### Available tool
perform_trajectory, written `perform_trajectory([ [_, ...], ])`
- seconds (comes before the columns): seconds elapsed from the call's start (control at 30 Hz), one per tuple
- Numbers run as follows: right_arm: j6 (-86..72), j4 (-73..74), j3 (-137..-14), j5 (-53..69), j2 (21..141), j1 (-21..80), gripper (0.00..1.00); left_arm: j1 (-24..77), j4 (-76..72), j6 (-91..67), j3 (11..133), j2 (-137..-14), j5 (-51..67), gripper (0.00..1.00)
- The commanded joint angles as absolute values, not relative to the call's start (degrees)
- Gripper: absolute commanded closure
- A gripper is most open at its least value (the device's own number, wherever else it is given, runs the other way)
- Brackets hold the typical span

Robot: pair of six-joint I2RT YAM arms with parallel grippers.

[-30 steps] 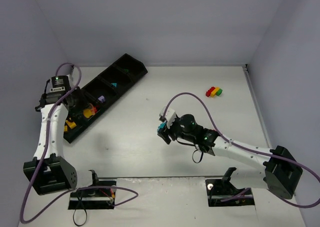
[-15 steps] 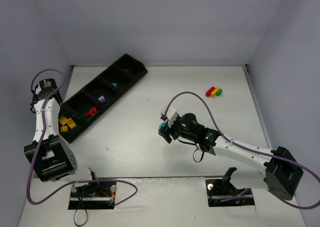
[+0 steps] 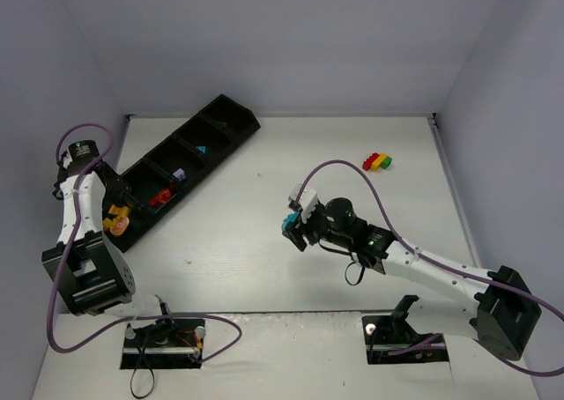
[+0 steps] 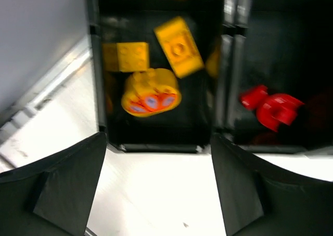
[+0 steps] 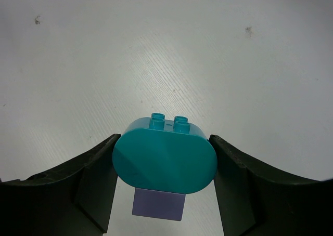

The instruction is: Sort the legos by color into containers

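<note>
left fingers back over tray, yellow bricks blurred, teal brick clamped

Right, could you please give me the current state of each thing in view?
left gripper: open, empty
right gripper: shut on teal brick
teal brick: gripped, lilac brick attached
joined stack: lying on table, unsorted
yellow bricks: in end compartment of tray
red bricks: in the neighbouring compartment

Both arms: white tubular plastic links, black round joint housings, boxy black shoulder blocks. Each trails looping lilac cables. Right one shows small green light. Tips are matte black wedge fingers.
</note>
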State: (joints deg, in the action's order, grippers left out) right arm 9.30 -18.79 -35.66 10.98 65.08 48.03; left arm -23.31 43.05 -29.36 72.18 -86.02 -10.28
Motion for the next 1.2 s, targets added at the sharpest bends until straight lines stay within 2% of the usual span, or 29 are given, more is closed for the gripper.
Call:
perform_trajectory([
  [0.0,9.9,-21.5,-38.9,12.7,63.4,47.6,0.98,-23.0,42.5,-30.1,74.6,-80.4,-3.2,0.25],
  [0.1,10.5,-21.5,-40.2,13.2,62.7,47.7,0.98,-21.3,40.1,-29.1,73.0,-76.5,8.7,0.25],
  [0.13,10.8,-21.5,-40.4,13.3,62.5,47.7,0.97,-18.7,39.5,-28.7,72.9,-75.7,18.2,0.25],
  [0.2,11.9,-21.4,-41.0,13.4,62.3,47.6,0.97,-14.6,38.8,-27.8,72.9,-74.0,25.7,0.25],
  [0.23,12.3,-21.2,-41.7,13.4,62.3,47.6,0.97,-12.2,37.7,-27.5,72.9,-73.5,32.9,0.25],
  [0.37,13.4,-20.3,-43.1,14.1,63.1,47.6,0.97,2.8,33.9,-28.8,70.5,-71.6,44.1,0.25],
  [0.47,13.4,-20.3,-43.5,14.9,63.3,47.7,0.97,11.4,30.8,-29.8,69.3,-70.8,47.0,0.22],
  [0.67,13.1,-20.2,-44.0,15.7,63.5,47.7,0.97,21.5,26.9,-31.0,70.2,-72.8,48.3,0.21],
  [1.17,12.2,-20.0,-44.1,17.6,63.0,47.7,0.95,31.6,25.0,-31.3,74.7,-81.6,44.3,0.2],
])
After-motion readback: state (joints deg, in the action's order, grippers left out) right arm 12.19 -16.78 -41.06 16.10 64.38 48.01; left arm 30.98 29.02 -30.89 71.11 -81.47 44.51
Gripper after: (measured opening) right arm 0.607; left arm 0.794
